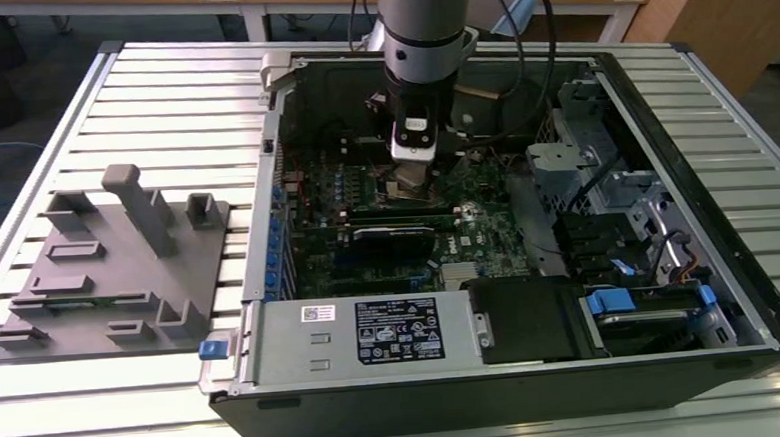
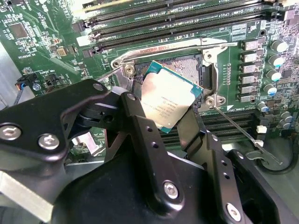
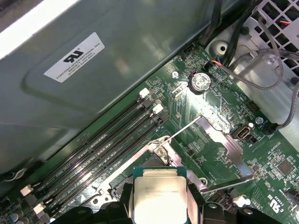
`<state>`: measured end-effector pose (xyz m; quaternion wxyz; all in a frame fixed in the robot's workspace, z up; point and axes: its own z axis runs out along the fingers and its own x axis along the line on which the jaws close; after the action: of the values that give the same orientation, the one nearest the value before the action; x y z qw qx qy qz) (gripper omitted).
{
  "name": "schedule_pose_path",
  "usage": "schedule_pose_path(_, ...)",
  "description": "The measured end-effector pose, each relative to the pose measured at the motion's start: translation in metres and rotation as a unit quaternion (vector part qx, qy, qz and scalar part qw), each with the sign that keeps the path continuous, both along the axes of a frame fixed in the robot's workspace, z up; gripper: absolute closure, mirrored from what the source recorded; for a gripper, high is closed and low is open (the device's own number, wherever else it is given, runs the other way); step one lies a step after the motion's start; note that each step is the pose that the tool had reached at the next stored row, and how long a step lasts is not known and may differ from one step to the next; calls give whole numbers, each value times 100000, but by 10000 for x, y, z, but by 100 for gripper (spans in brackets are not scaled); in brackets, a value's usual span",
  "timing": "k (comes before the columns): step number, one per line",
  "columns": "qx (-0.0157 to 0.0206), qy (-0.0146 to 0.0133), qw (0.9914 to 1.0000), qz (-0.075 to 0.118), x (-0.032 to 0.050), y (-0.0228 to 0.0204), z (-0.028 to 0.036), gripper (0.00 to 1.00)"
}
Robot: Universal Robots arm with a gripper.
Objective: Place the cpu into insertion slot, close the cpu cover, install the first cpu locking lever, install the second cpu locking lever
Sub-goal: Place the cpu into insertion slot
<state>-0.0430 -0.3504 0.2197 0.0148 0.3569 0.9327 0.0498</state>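
- In the second wrist view, the gripper (image 2: 159, 112) is closed on the cpu (image 2: 170, 98). Its black fingers (image 2: 140, 135) are pressing on the chip's two side edges.
- The cpu is hanging tilted just above the insertion slot (image 2: 184, 70), and one corner is poking over the slot's dark middle. We cannot tell if it is touching.
- The cpu is looking flat, square and thin, with a dull silver top and a green edge.
- We are guessing it is light and stiff, and smooth enough to slip.
- We are also guessing its underside breaks easily, so the bare side edges are the safe place to hold, with a soft squeeze.
- The slot is showing a shiny metal rim. A thin wire locking lever (image 2: 238, 133) is sticking out just beside the slot, and it is looking springy.
- In the first wrist view, the cpu (image 3: 160, 196) is sitting between the fingers, just in front of the insertion slot (image 3: 152, 161).
- Long black memory slots (image 3: 93, 158) are running close along one side of the insertion slot.
- On the slot's other side, a thin silvery flap is lying swung open. We are taking it for the cpu cover (image 3: 229, 144).
- A round shiny battery (image 3: 201, 82) is sitting farther from the slot.
- In the exterior view, the gripper (image 1: 411, 172) is reaching down into the open computer case (image 1: 507, 408), over the part of the green board (image 1: 365, 265) where the slot is.
- The grey power supply box (image 1: 369, 330) is lying well apart from the slot.
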Motion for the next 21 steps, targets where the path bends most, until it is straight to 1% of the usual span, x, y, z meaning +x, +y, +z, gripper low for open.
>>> schedule_pose_path(2, 0, 4, 99993, -1194, 0, 0, -1, 46)
schedule_pose_path(4, 1, 4, 99962, -2750, 0, 0, -1, 46)
schedule_pose_path(7, 2, 4, 99862, -5256, 0, 0, -3, 46)
schedule_pose_path(9, 5, 3, 99753, -7018, 0, 0, -5, 46)
schedule_pose_path(11, 1, 3, 99611, -8811, 0, 0, -6, 46)
schedule_pose_path(12, 2, 1, 99528, -9702, 0, 0, -7, 46)
schedule_pose_path(17, -2, 4, 99060, -13682, 0, 0, -9, 46)
schedule_pose_path(18, 3, 6, 99004, -14076, 0, 0, -9, 46)
schedule_pose_path(21, 3, 3, 98996, -14137, 0, 0, -10, 46)
